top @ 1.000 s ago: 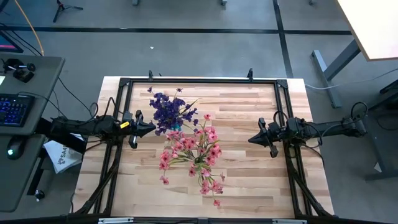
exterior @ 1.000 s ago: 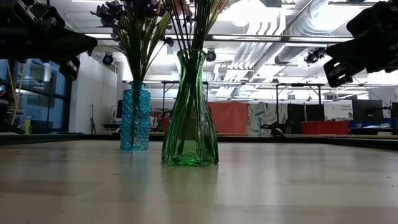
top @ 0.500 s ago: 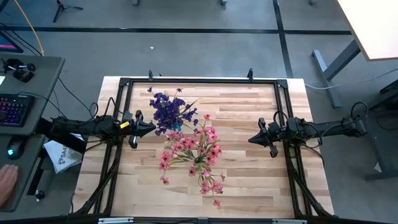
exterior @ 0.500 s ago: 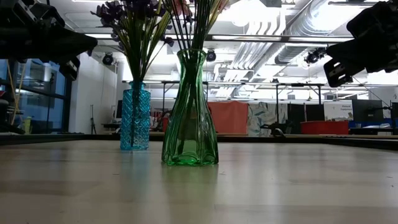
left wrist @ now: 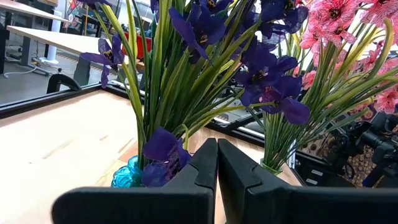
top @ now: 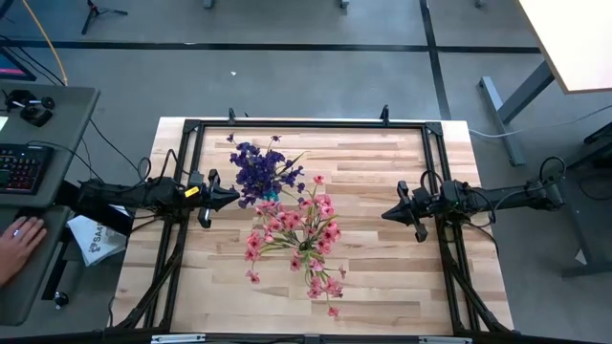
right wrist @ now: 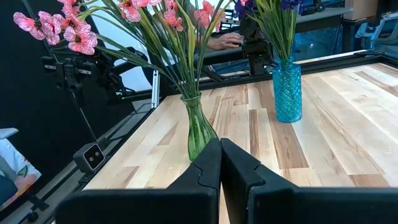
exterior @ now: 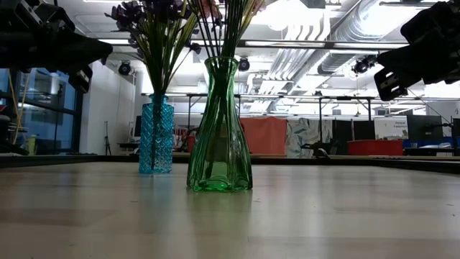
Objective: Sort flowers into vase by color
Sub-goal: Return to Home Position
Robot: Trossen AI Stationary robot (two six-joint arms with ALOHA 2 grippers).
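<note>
The purple flowers (top: 260,167) stand with their stems in a blue glass vase (exterior: 156,134). The pink flowers (top: 301,234) stand in a green glass vase (exterior: 219,129) nearer the table's front. Both vases stand upright on the wooden table. My left gripper (top: 234,198) is shut and empty at the table's left side, raised, just left of the purple flowers (left wrist: 205,37). My right gripper (top: 387,214) is shut and empty at the table's right side, raised, facing the vases (right wrist: 198,130).
A black frame (top: 306,125) runs around the tabletop. A desk with a keyboard (top: 19,167) stands to the left of the table, and a person's hand (top: 14,239) rests on it. Bare wood lies to the right of the vases.
Both arms and both vases have kept still. A person's hand has come up onto the desk at the left of the table.
</note>
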